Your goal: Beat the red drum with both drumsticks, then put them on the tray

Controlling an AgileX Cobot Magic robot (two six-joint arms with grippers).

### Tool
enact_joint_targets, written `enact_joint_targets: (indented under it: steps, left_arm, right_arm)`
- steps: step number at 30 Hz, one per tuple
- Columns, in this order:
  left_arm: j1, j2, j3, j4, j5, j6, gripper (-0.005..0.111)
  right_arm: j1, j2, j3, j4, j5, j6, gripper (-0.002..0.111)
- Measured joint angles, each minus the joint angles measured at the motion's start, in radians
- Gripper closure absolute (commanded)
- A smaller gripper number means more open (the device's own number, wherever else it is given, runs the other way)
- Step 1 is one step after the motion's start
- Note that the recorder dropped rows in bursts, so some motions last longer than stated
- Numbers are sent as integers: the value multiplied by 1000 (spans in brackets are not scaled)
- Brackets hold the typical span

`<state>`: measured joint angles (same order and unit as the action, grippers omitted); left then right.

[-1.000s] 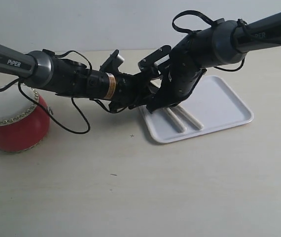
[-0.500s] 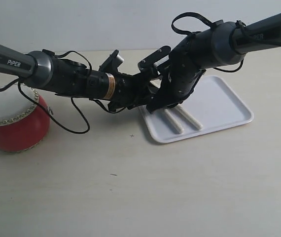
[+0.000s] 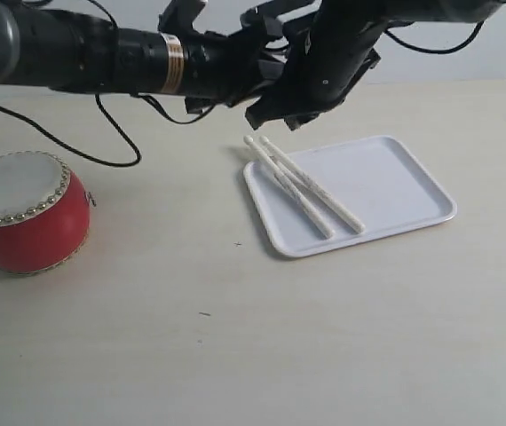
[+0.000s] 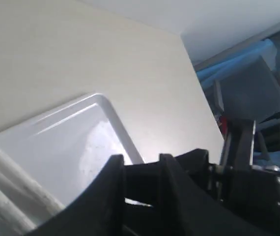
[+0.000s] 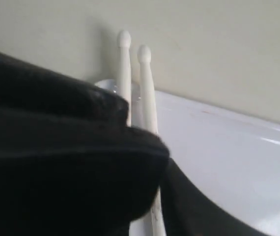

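The red drum (image 3: 27,216) stands at the left of the table, away from both arms. Both drumsticks (image 3: 299,188) lie side by side across the near-left part of the white tray (image 3: 395,182), their rounded tips poking over its far-left rim. My left gripper (image 3: 262,75) and right gripper (image 3: 275,114) hang crossed above those tips, well off the tray, holding nothing. The left wrist view shows my left gripper (image 4: 139,158) open over the tray (image 4: 100,103) and the sticks (image 4: 12,182). In the right wrist view a dark mass hides most of my right gripper (image 5: 163,169); the drumsticks (image 5: 147,88) show through its gap.
Pale bare tabletop (image 3: 235,337) spreads in front of the drum and tray. The right half of the tray holds nothing. Black cables (image 3: 102,124) loop down from the left arm behind the drum.
Both arms have risen from the tray's left end to the top of the view. The two drumsticks, half hidden under the grippers before, now lie fully exposed on the tray.
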<state>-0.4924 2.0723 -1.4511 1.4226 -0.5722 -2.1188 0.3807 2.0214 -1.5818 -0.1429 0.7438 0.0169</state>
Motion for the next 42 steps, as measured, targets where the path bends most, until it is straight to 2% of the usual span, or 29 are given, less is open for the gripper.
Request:
enact_joint_targets:
  steps: [1,7,12,17,23,33,42]
  left_arm:
    - [0,-25,0,22,-2,0,106]
    - [-8,-219,6,203,39,0,107]
    - [-1,-377,28,266,114,0,107]
    - [-3,-523,167,316,243,0,107]
    - [-3,-619,313,322,390,55,107]
    - [-3,-886,534,324,643,138,107]
    - [-3,-1199,724,324,714,172,107]
  right_arm:
    - [2,-24,0,15,2,-17,108]
    - [15,-163,-15,77,77,-66,108]
    - [4,-195,-6,73,197,-70,108]
    - [4,-309,-2,88,234,-78,108]
    - [4,-411,38,88,230,-73,108]
    - [4,-659,257,176,-2,-67,108]
    - [4,-887,532,261,-242,-67,108]
